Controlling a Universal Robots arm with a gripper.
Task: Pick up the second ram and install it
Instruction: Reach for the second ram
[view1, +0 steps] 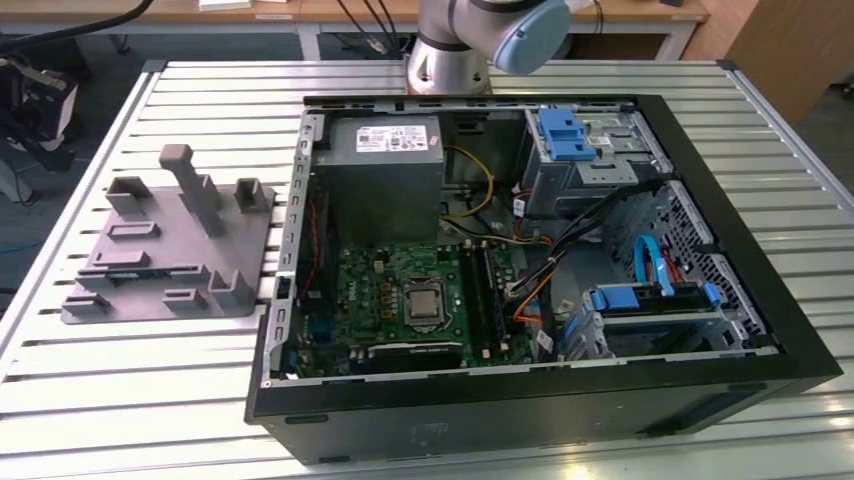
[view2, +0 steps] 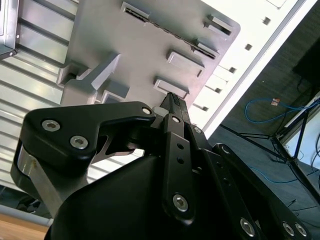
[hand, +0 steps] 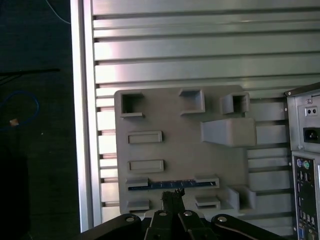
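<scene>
The second ram (hand: 172, 184) stands on its long edge in a slot of the grey fixture plate (hand: 170, 147), a thin dark board held between two low blocks. In the second wrist view the ram (view2: 165, 29) is a thin dark line across the same plate (view2: 130, 55). My gripper (hand: 173, 195) hangs well above the plate, apart from the ram, its black fingers drawn together with nothing between them. Its tips (view2: 172, 99) sit over the plate, in line with the ram's middle.
The fixture plate (view1: 167, 290) with tall grey blocks lies on the slatted table at the exterior view's left. Beside it is the open computer case (view1: 747, 340), with motherboard (view1: 387, 290), black memory slots (view1: 489, 295), power supply (view1: 380, 160) and cables.
</scene>
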